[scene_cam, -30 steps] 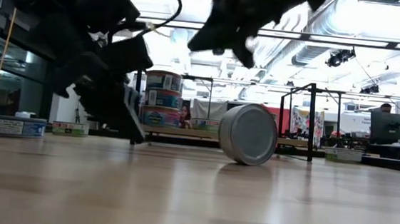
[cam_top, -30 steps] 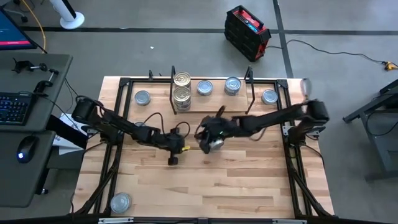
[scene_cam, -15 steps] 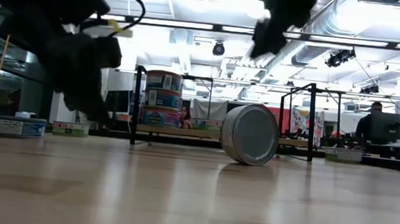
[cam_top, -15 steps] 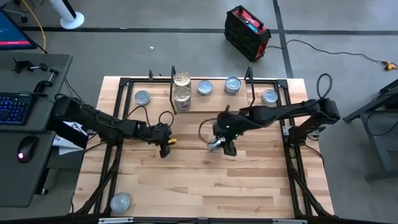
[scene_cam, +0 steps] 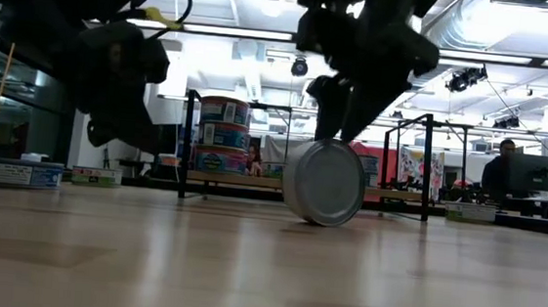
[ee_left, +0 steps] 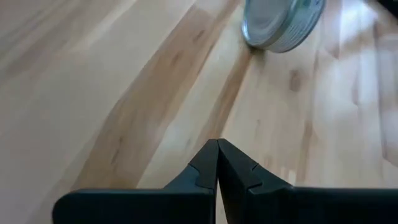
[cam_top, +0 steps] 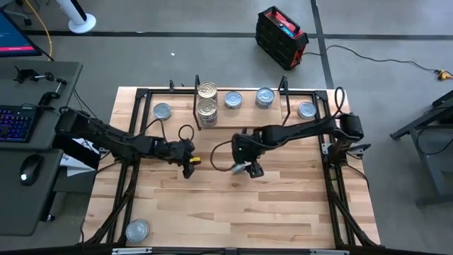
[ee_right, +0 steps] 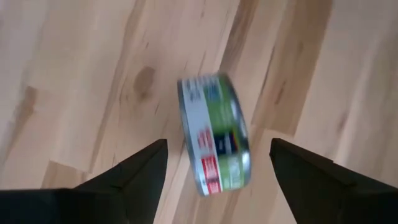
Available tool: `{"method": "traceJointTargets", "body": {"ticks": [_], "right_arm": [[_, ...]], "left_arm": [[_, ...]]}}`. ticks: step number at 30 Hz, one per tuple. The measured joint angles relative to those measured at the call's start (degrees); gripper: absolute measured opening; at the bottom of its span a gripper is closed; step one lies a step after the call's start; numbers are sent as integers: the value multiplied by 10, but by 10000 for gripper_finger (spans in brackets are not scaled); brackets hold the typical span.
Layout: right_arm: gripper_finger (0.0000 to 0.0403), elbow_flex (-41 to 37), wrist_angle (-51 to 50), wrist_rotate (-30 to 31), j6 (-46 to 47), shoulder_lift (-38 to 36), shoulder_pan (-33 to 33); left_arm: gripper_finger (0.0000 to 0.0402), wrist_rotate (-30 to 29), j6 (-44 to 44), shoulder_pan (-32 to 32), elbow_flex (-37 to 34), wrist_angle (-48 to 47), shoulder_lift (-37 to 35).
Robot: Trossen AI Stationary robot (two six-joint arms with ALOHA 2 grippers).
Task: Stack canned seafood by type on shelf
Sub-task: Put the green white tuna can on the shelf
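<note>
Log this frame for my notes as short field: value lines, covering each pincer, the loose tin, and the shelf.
left pincer: shut, empty, over the table left of the tin
right pincer: open, above the tin, not gripping
tin: on its edge, mid-table, green and red label
shelf: far side; stack at its left end, two single tins beside
</note>
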Motion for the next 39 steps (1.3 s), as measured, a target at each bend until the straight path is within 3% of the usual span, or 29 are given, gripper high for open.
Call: {"method": "traceJointTargets", "body": {"ticks": [5, 11, 18, 22, 29, 34, 39], "right_arm": [[275, 0, 8, -1, -2, 21, 1], [254, 0, 50, 14, 3, 43, 3], [151, -1, 87, 6, 38, 46, 12], [88, -1, 85, -12, 59, 46, 22], [7, -1, 82, -29, 187, 35, 38], [28, -1, 81, -29, 261, 24, 41], [52, -1, 80, -50, 269, 16, 42]], "left_arm": [[0, 0, 13, -5, 10, 3, -22], [0, -21, 142, 21, 74, -92, -118], [0, -116, 273, 57, 184, -255, -227], [0, -138, 333, 73, 227, -273, -264], [0, -139, 410, 109, 255, -272, -283], [0, -137, 400, 132, 255, -306, -277], [0, -119, 352, 135, 254, -373, -267]]}}
